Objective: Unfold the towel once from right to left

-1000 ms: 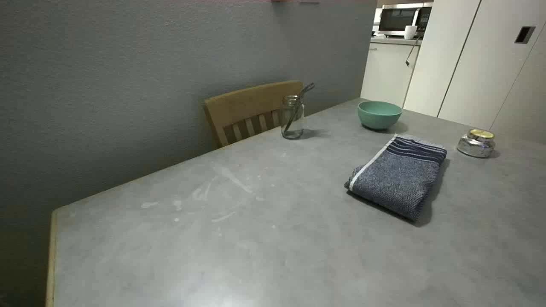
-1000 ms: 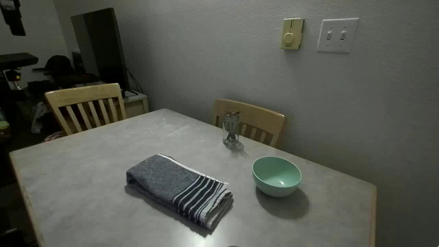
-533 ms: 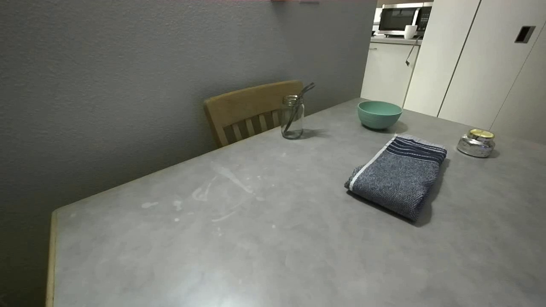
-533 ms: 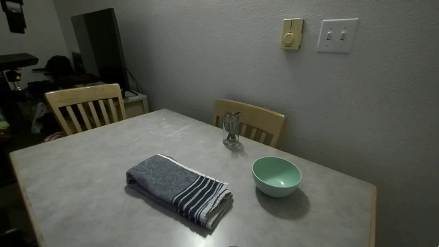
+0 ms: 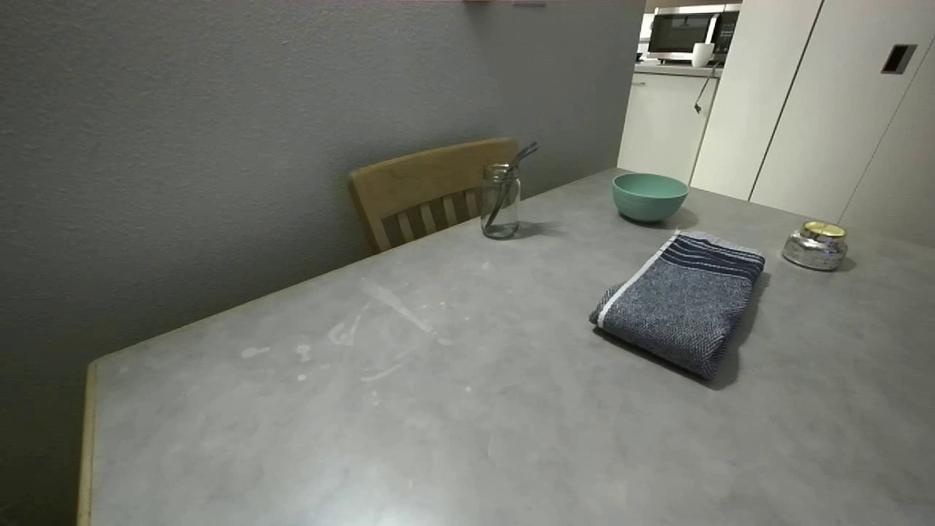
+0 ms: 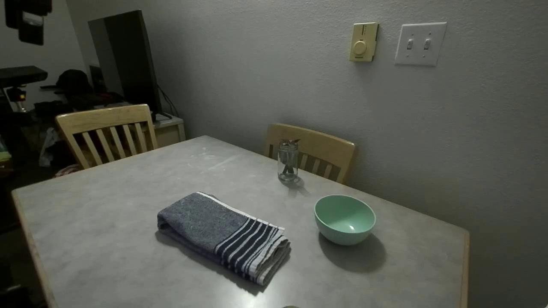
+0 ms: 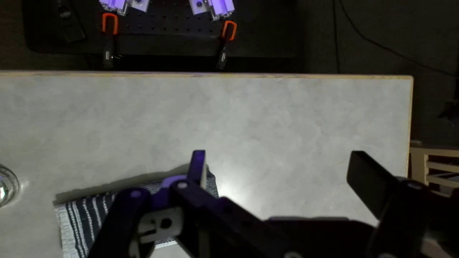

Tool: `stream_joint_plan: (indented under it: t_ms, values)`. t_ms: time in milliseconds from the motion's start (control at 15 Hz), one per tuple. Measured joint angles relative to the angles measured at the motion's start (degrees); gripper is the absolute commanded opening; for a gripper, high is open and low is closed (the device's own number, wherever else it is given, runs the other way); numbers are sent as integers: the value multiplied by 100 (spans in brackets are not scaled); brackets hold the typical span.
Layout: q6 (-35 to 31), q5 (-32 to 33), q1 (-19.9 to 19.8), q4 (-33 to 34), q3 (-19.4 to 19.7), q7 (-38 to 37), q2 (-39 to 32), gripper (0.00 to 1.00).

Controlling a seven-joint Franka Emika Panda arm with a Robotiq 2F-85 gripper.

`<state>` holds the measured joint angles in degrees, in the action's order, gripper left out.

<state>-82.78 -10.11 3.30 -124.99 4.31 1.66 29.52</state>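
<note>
We see a grey wall (image 6: 257,77) spreading across the upper part of both exterior views, with pale cabinets (image 5: 803,131) at the upper right in an exterior view. Below it stretches a grey table (image 5: 365,453) with a light wooden edge. At the left in an exterior view we make out a dark flat screen (image 6: 124,60) and a wooden chair (image 6: 105,117); another chair (image 5: 434,175) stands between table and wall. The towel (image 5: 679,307) lies folded in layers on the table, right of centre in an exterior view, its striped end uppermost; in the wrist view we find it at the lower left, partly hidden behind the gripper (image 7: 279,170). The jaws stand wide apart, released, and we see pale tabletop between them. A teal bowl (image 6: 344,222) sits upright near the towel's striped end, apart from it. A clear glass jar (image 5: 501,208) stands upright near the middle of both exterior views. A low silvery pot (image 5: 814,252) with a yellow top stands near the towel at the right in an exterior view. On the wall, upper right in an exterior view, we note a white switch plate (image 6: 421,44) and, to its left, a narrower yellowish dial box (image 6: 364,42). Smallest are the slim utensils (image 5: 524,153) leaning in the glass jar.
</note>
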Motion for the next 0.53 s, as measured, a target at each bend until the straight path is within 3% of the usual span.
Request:
stream_joint_plan:
  t_ms: [533]
  values:
    - [-116, 140, -56, -59, -39, 42, -55, 100]
